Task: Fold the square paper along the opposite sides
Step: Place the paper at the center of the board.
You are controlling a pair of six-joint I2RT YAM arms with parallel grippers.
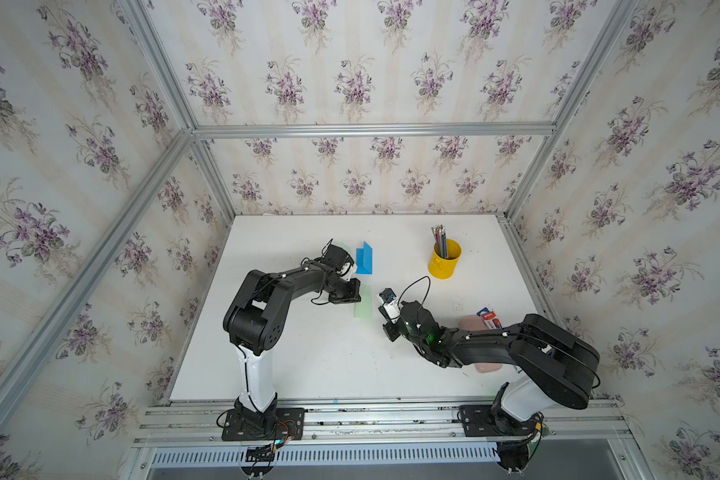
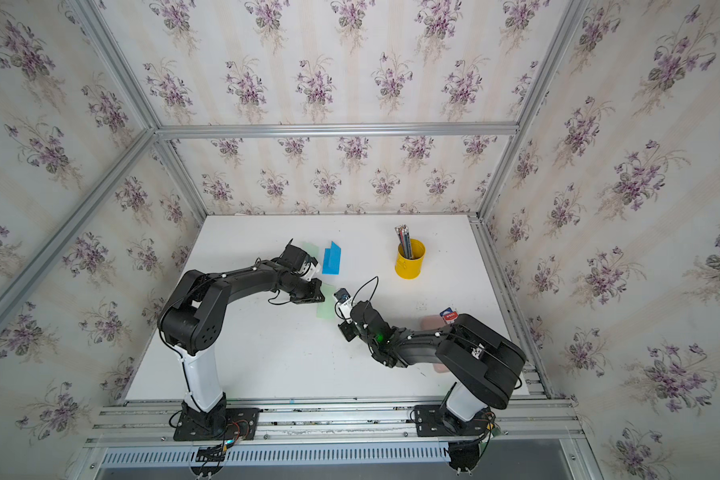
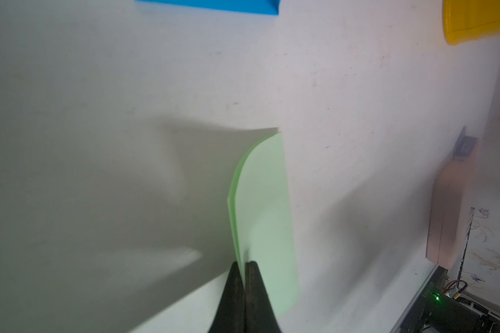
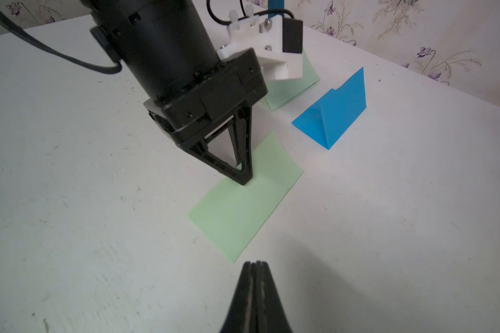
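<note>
The square paper (image 1: 363,306) (image 2: 326,306) is pale green and lies folded into a narrow rectangle at the middle of the white table (image 1: 316,357). In the right wrist view the paper (image 4: 243,207) looks flat. My left gripper (image 4: 243,180) (image 1: 357,292) stands tip-down on one long edge. In the left wrist view the paper's (image 3: 266,216) upper layer curves up and runs between the closed fingers of the left gripper (image 3: 245,263). My right gripper (image 4: 256,263) (image 1: 385,320) is shut and empty, just short of the paper's near corner.
A blue folded paper (image 1: 364,259) (image 4: 332,112) stands tent-like behind the left gripper, with another green sheet (image 4: 289,86) beside it. A yellow cup of pencils (image 1: 444,259) stands at the back right. A pink case (image 1: 470,324) and a small card (image 1: 489,316) lie under the right arm.
</note>
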